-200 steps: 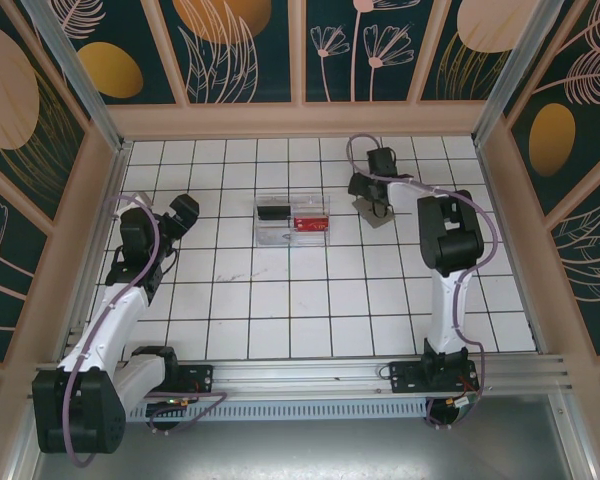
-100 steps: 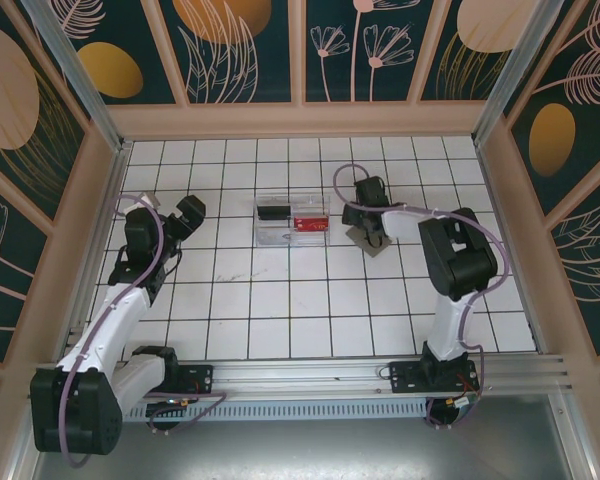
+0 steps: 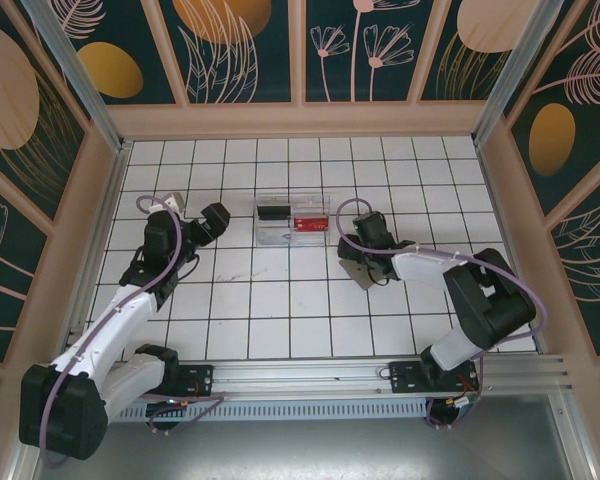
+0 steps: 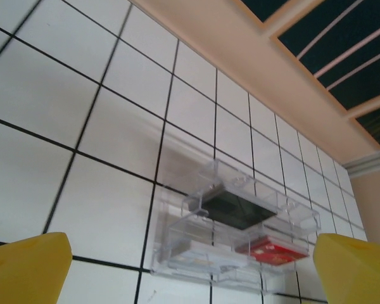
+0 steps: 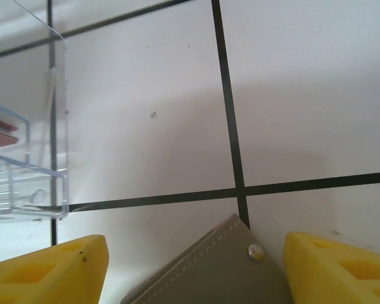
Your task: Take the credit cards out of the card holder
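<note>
Both jaws of the right gripper (image 3: pixel 363 255) are open around the card holder (image 5: pixel 202 272) near the clear tray (image 3: pixel 292 222), so best keep it flat, pin one panel, and let the left gripper (image 3: pixel 212 222), jaws spread wide, draw the credit cards out

Grey stitched card holder (image 5: pixel 199 278) bears a corner stud.

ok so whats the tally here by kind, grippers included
clear plastic compartment tray: 1
flat grey card holder: 1
dark flat item in the tray: 1
red flat item in the tray: 1
white flat item in the tray: 1
yellow-fingered grippers, left gripper and right gripper: 2
total: 7
</note>
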{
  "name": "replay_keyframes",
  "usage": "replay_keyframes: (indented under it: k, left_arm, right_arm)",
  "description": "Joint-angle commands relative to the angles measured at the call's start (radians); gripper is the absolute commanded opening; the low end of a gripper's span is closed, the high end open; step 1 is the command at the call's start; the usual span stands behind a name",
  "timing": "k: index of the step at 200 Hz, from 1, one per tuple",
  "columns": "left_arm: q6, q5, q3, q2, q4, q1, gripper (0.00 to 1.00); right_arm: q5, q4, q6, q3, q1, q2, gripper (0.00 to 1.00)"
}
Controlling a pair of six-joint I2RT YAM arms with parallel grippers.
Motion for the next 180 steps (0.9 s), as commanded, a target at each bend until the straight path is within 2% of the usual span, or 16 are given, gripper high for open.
replay_keyframes:
  k: [1,46,70,115,120,140,180]
  left_arm:
    - [0.019,-0.058,0.048,-0.01,-0.041,-0.067,0.98]
    - [0.007,-0.116,0.074,-0.02,-0.074,-0.192,0.99]
    - [0.007,-0.129,0.08,-0.011,-0.093,-0.23,0.99]
    - [0.024,-0.126,0.076,0.002,-0.105,-0.254,0.95]
    - [0.027,-0.126,0.076,0.004,-0.105,-0.254,0.94]
    - [0.034,-0.126,0.079,0.015,-0.11,-0.257,0.94]
    - [0.042,-0.116,0.073,0.026,-0.104,-0.258,0.94]
  right_arm:
    - [0.03,0.006,-0.011,-0.035,0.003,-0.059,0.76]
    - [-0.017,0.035,-0.041,-0.059,-0.02,-0.034,0.77]
    - [-0.059,0.054,-0.032,-0.073,-0.02,-0.033,0.77]
    - [-0.155,0.081,0.02,-0.112,0.01,-0.035,0.75]
    - [-0.16,0.082,0.026,-0.115,0.036,-0.041,0.75]
    - [-0.153,0.079,0.053,-0.136,0.073,-0.088,0.76]
    - [-0.097,0.019,0.059,-0.184,0.063,-0.209,0.8]
